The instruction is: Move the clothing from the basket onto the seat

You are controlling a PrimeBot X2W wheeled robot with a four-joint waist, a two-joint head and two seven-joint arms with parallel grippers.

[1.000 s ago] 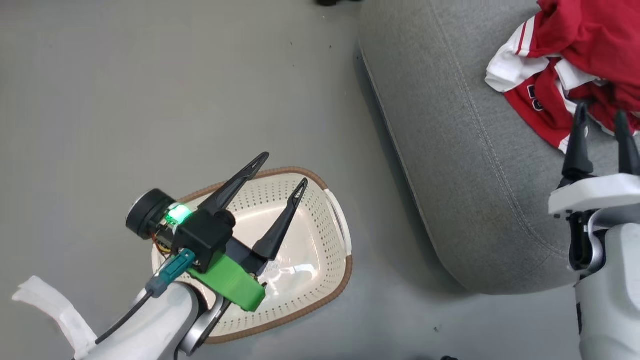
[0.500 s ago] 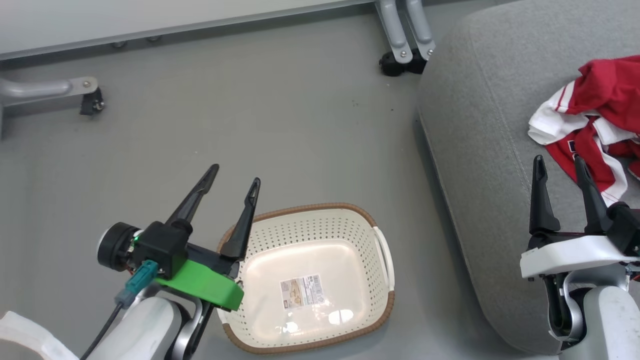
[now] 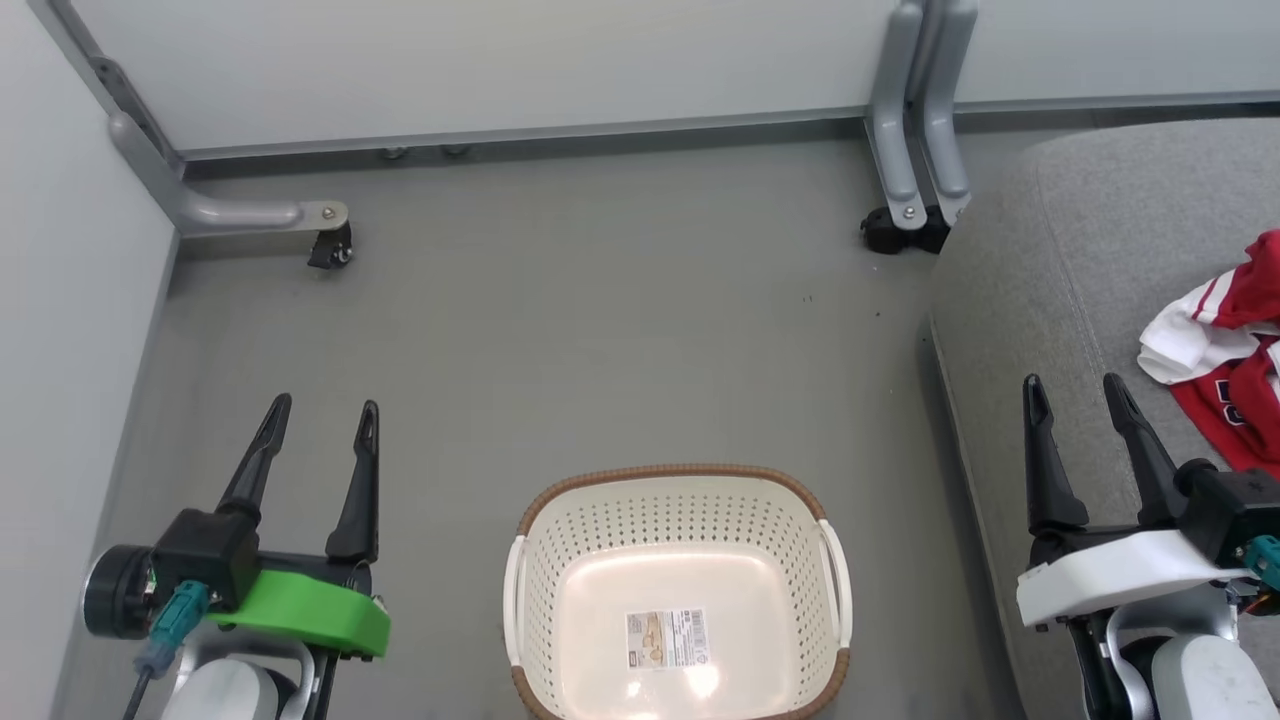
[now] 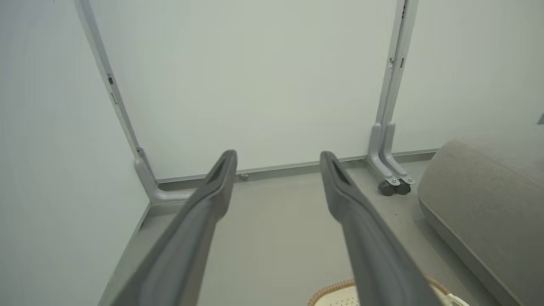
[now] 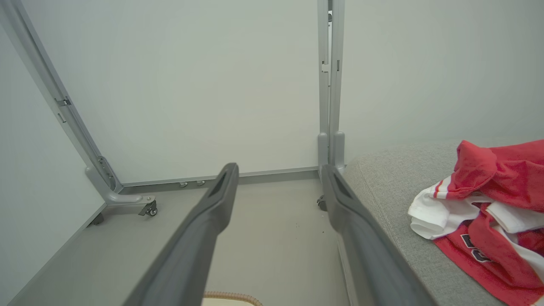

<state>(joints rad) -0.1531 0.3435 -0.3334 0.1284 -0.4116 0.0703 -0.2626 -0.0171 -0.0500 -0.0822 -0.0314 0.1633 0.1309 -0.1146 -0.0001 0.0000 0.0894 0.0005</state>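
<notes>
Moved off the basket (image 3: pixel 680 470), left end effector (image 3: pixel 326 405) sits beside it; right end effector (image 3: pixel 1072 382) is near the clothing (image 3: pixel 1232 420) on the seat (image 3: pixel 1060 250). Both wide open.

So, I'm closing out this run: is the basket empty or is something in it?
Empty. The basket shows a bare bottom with its barcode sticker uncovered; the clothing lies on the seat.

Floor (image 3: pixel 600 330) btw basket (image 3: pixel 680 470) & back wall panel (image 3: pixel 500 70) open; seat (image 3: pixel 1060 300) blocks right side, side panel (image 3: pixel 60 300) hems left, caster foot (image 3: pixel 905 225) at back.
</notes>
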